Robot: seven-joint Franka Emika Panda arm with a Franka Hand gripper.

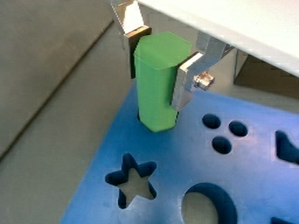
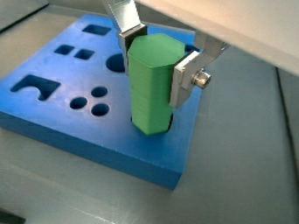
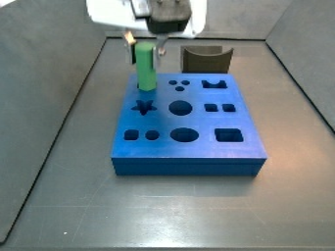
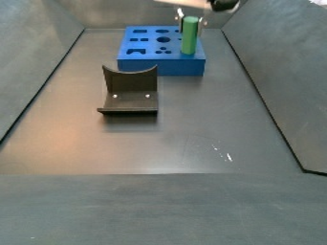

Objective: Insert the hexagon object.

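Observation:
The gripper [image 1: 162, 63] is shut on the hexagon object [image 1: 158, 83], a bright green upright peg, gripped near its top. It also shows in a wrist view [image 2: 152, 87] between the silver fingers [image 2: 184, 79]. The peg's lower end hangs over the blue block [image 1: 105, 149] near one edge, beside the star hole [image 1: 135, 179]. I cannot tell whether it touches the block's top. In a side view the gripper [image 3: 145, 41] holds the peg [image 3: 145, 67] above the block [image 3: 183, 157]. In a side view the peg [image 4: 189, 36] stands over the block [image 4: 166, 65].
The blue block has a star hole, a few small round holes [image 1: 228, 136], a large round hole [image 3: 185, 133] and several other shaped holes. A dark grey curved block [image 4: 128, 93] lies on the grey floor apart from the blue block; it also shows behind the blue block [image 3: 206, 59]. Grey walls enclose the floor.

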